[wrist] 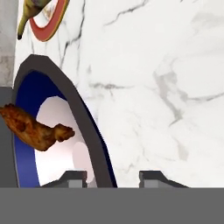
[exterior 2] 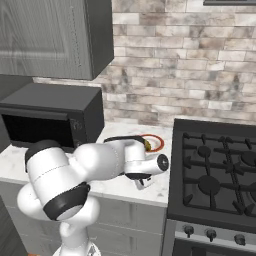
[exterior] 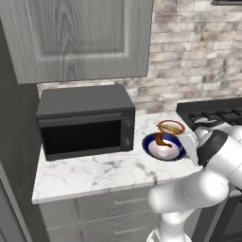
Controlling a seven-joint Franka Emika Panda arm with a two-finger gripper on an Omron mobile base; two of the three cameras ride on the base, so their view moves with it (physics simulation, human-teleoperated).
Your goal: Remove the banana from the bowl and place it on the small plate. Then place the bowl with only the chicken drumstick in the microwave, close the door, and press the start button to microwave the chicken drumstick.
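- The banana [wrist: 29, 9] already lies on the plate [exterior: 171, 127], which sits just behind the bowl [exterior: 163, 146]; the drumstick [wrist: 36, 127] is alone in the bowl.
- The step in hand looks like gripping the bowl by its rim to carry it to the microwave [exterior: 85, 122], which stands left of the bowl on the counter [exterior: 94, 172].
- The gripper [wrist: 111, 177] straddles the bowl's rim, one tip inside and one outside; the jaws stand narrow, but whether they pinch the rim yet I cannot tell.
- To do it well: bite deep on the rim, keep the bowl level so the drumstick does not roll out, and lift clear of the plate beside it.
- The door [exterior: 80, 137] looks closed, so it likely needs opening first.
- Count: one banana, one plate, one bowl, one drumstick, one microwave.
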